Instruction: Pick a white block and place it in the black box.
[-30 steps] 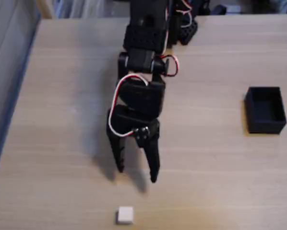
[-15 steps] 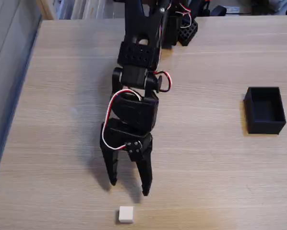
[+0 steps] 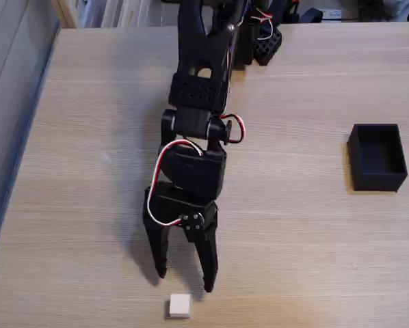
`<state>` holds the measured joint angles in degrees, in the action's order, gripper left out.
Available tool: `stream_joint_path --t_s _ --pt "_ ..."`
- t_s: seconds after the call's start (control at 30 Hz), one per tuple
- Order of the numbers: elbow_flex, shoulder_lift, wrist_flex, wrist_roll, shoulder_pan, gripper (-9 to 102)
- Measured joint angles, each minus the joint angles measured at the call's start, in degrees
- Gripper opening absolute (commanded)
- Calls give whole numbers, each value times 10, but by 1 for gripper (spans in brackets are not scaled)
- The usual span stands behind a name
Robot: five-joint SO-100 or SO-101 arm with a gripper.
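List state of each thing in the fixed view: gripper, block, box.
gripper: open, empty, fingers pointing at the block, just short of it.
white block: on the table, free, near the bottom edge of the view.
black box: upright, open-topped, nothing visible inside, far right of the arm.

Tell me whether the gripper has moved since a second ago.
Yes. The gripper, jaws open, has come down the fixed view toward the white block, which stays put; its fingertips now sit just above the cube.
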<state>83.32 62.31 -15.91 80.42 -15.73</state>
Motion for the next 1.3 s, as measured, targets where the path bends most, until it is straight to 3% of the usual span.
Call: stream_joint_path --t_s 1.3 --pt "-97 -115 65 18 2 32"
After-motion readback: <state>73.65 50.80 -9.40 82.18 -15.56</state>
